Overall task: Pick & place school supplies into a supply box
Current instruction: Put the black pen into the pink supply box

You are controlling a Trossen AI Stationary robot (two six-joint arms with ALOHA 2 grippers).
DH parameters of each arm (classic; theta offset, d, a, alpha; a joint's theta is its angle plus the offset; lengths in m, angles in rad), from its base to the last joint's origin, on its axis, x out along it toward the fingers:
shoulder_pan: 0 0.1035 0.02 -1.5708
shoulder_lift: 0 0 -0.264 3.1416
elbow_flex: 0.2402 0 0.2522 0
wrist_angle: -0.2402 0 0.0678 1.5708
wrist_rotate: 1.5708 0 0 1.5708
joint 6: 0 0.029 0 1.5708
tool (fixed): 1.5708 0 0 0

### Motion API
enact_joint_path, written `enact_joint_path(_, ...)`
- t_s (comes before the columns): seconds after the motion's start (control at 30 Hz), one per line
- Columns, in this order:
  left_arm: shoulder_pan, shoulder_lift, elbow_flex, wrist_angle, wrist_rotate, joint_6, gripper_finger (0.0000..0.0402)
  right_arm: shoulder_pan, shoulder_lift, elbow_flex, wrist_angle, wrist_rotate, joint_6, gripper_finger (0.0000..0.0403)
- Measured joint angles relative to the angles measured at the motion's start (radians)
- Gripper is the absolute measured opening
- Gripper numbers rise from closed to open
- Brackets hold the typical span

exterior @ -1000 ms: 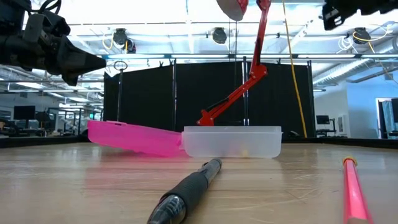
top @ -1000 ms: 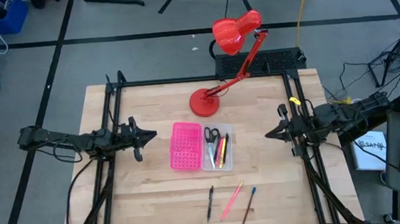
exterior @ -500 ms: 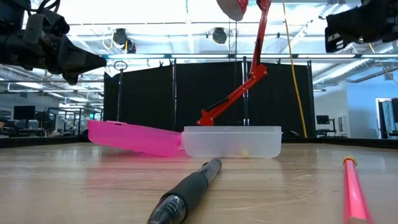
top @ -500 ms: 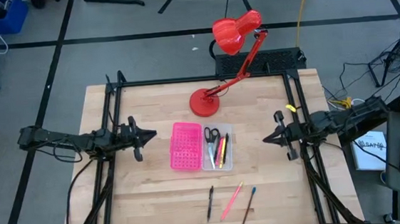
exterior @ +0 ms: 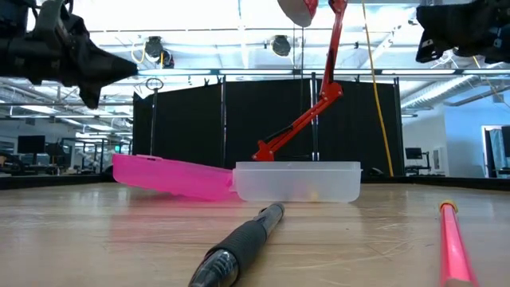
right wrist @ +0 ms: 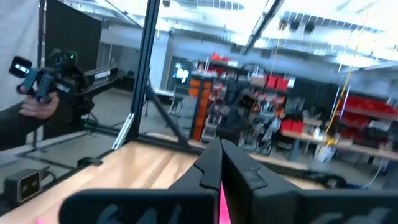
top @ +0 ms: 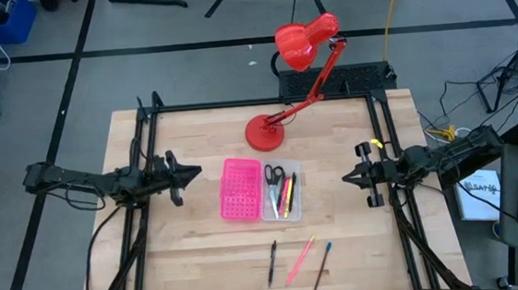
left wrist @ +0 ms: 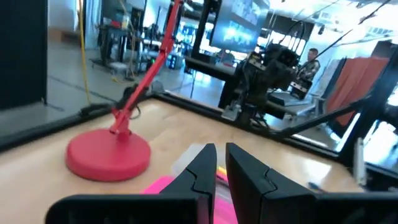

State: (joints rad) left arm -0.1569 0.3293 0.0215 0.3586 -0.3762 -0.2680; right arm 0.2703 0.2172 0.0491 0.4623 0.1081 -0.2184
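Observation:
The supply box lies open mid-table: its pink half (top: 240, 190) with a grid of holes, and its clear half (top: 282, 191) holding black-handled scissors (top: 273, 175) and some pens. A black pen (top: 272, 262), a pink pencil (top: 300, 258) and a brown pencil with a blue tip (top: 322, 267) lie flat on the table nearer the front edge. My left gripper (top: 198, 176) is slightly open and empty, in the air left of the box. My right gripper (top: 345, 177) is shut and empty, in the air right of the box.
A red desk lamp stands with its base (top: 264, 132) just beyond the box, its arm slanting to the head (top: 304, 39) past the table's far edge. Black frame rails run along the table's left and right sides. Bare wood lies between the box and each gripper.
My right gripper has swung a little toward the table's near edge and stays shut. In the low view my left gripper has risen slightly. The box and the loose pens have not moved.

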Motion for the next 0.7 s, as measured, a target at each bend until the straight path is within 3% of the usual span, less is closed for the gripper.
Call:
enact_joint_path(0.17,-0.112,0.113,0.123,-0.017,-0.035,-0.04,0.0014,0.0,0.002,-0.005,-0.02,-0.001,-0.006,0.0)
enact_joint_path(0.27,-0.232,0.247,0.272,-0.063,-0.186,0.01,0.0006,0.0,0.001,-0.006,-0.022,-0.001,-0.006,0.0)
enact_joint_path(0.37,-0.338,0.416,0.507,-0.23,-0.448,0.027,0.0004,0.0,0.002,-0.007,-0.026,-0.001,-0.007,0.0)
enact_joint_path(0.47,-0.403,0.601,0.798,-0.503,-0.64,-0.082,0.0004,0.0,0.002,-0.007,-0.017,-0.001,-0.011,0.0)
enact_joint_path(0.57,-0.438,0.786,1.087,-0.777,-0.692,-0.297,0.0003,0.0,0.001,-0.008,0.022,-0.001,-0.013,0.0)
enact_joint_path(0.7,-0.48,1.04,1.433,-1.045,-0.657,-0.5,0.0003,0.0,0.001,-0.008,0.067,-0.001,-0.029,0.0)
